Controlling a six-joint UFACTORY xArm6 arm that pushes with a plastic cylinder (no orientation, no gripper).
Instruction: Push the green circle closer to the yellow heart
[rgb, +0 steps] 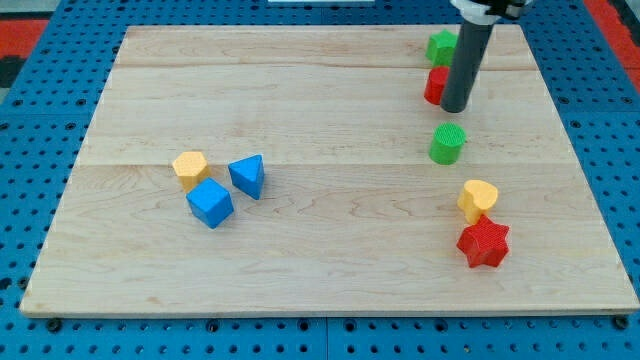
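Observation:
The green circle (448, 143) stands on the wooden board at the view's right, above the middle. The yellow heart (478, 198) lies below it and slightly to the right, a short gap apart, touching a red star (484, 243) just below it. My tip (455, 108) is just above the green circle, a small gap from its top edge. The rod rises toward the view's top and covers part of a red block (435, 86) and a green block (440, 46).
At the view's left lie a yellow block (189, 168), a blue cube (210, 204) and a blue triangle (247, 176), close together. The wooden board (320, 110) rests on a blue pegboard.

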